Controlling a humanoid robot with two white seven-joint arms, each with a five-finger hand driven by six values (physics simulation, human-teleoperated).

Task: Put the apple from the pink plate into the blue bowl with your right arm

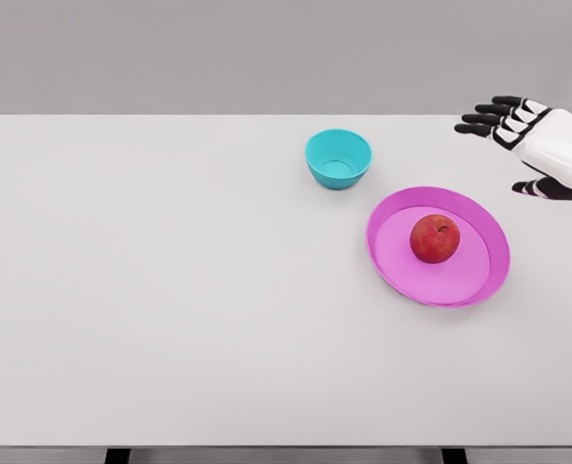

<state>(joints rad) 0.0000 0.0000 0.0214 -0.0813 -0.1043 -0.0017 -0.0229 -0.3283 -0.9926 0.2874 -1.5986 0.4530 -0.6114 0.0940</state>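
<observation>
Plate [439,285]: pink, round, shallow rim, right of table centre. Holds one apple [435,238], sitting a bit above and right of the plate's middle, touching the plate floor, clear of the rim. Nothing else on it.

Bowl [338,159]: blue-teal, small, upright, up and left of the plate, near it but not touching. Inside looks empty; only its own floor shows.

Table [170,290]: flat white top, fills most of the view, far edge runs straight across the upper part. Two dark leg stubs at the bottom edge. Behind it a plain grey wall.

Apple: red, slightly mottled, roughly round, dark stem dimple facing up, small shadow on the plate beside it.

Right hand [529,145]: enters from the right edge, white shell with black fingers [484,119]. Fingers extended and spread, pointing left, gripping nothing. It's above and right of the plate, well apart from the apple.

Left arm: out of frame.
</observation>
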